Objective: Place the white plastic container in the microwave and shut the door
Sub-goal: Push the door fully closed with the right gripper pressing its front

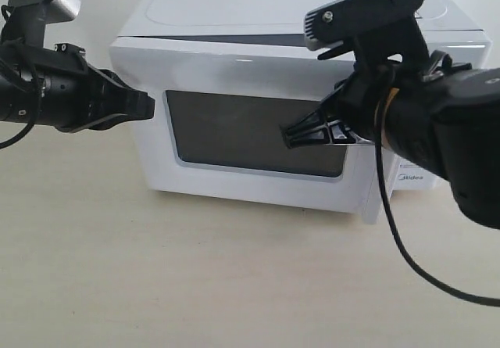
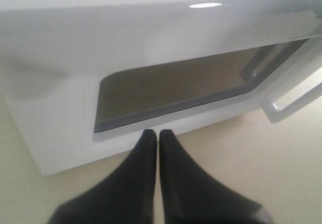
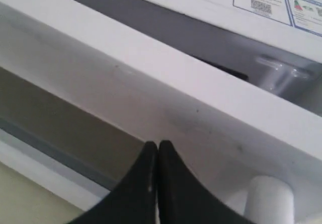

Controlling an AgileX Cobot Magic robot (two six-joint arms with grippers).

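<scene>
The white microwave (image 1: pixel 297 4) stands at the back of the table. Its door (image 1: pixel 234 74) with the dark window (image 1: pixel 234 133) is nearly shut, and a narrow dark gap (image 3: pixel 166 35) shows between door and body. My left gripper (image 1: pixel 148 105) is shut and empty, with its tip at the door's left edge, beside the window (image 2: pixel 157 132). The right gripper (image 1: pixel 287 137) is also shut and empty, its tip against the door face (image 3: pixel 158 143) near the white bar handle (image 3: pixel 269 199). No white plastic container is in view.
The beige table (image 1: pixel 234 285) stretches in front of the microwave. Stickers (image 3: pixel 261 0) sit on top of the microwave. A black cable (image 1: pixel 398 238) hangs from the right arm over the table.
</scene>
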